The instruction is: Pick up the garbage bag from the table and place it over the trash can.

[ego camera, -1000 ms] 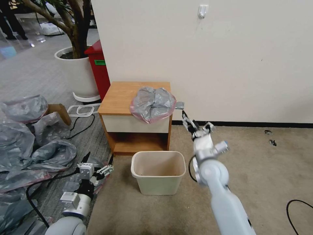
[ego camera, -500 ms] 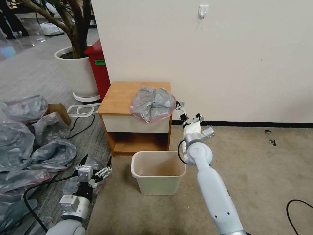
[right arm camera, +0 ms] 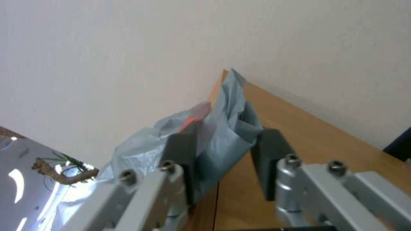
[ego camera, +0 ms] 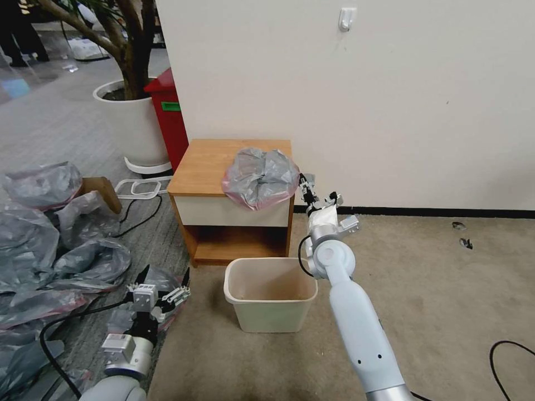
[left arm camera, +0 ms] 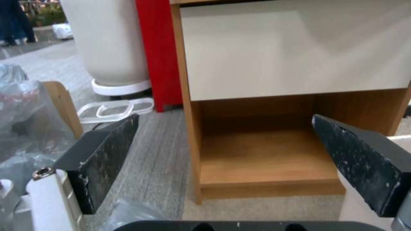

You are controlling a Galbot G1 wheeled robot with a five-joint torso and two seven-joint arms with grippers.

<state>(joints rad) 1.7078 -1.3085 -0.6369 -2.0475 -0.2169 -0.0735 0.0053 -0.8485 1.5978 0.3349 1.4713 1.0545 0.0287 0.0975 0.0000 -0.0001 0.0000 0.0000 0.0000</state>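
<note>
While the left claw hangs low over the floor at the robot's left, jaws spread wide with nothing between them, it sits beside the heap of grey plastic bags. Small cream rectangular plastic trash can stands on the carpet just in front of the counter, a small light-brown wooden cabinet with white drawer front and lower shelf. Right arm reaches up past the bin; right claw is at the counter's right edge, jaws partly open, straddling a flap of the thin translucent grey garbage bag with pink-red rim band. Right wrist view: bag fold between the two fingers, not pinched. Bag lies crumpled on the counter top, hanging over the front right corner.
</note>
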